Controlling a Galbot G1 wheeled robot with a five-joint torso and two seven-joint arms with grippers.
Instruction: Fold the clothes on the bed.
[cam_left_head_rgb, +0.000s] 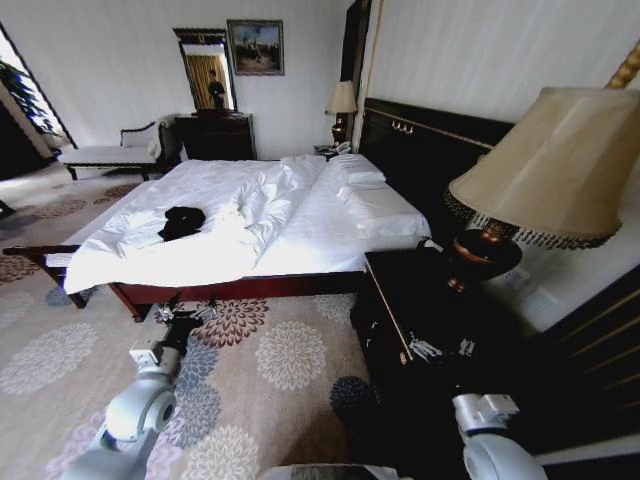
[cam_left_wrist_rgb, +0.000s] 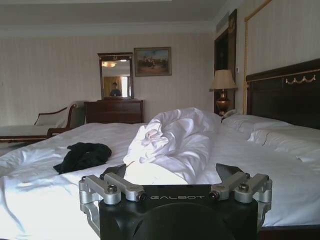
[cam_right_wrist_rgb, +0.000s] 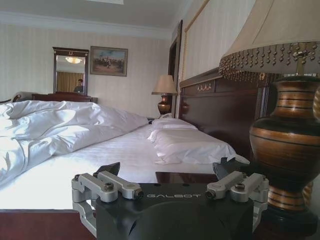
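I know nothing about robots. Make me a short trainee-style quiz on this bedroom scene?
1. True or false: the black T-shirt lies neatly folded on the bed.
2. Which pincer is nearest the bedside lamp? A) left pincer B) right pincer
3. Fill in: beside the T-shirt sits a heap of rumpled white ____.

Key:
1. False; it lies crumpled and unfolded.
2. B; it hovers over the dark nightstand, while the left one hangs above the carpet before the bed.
3. Duvet.
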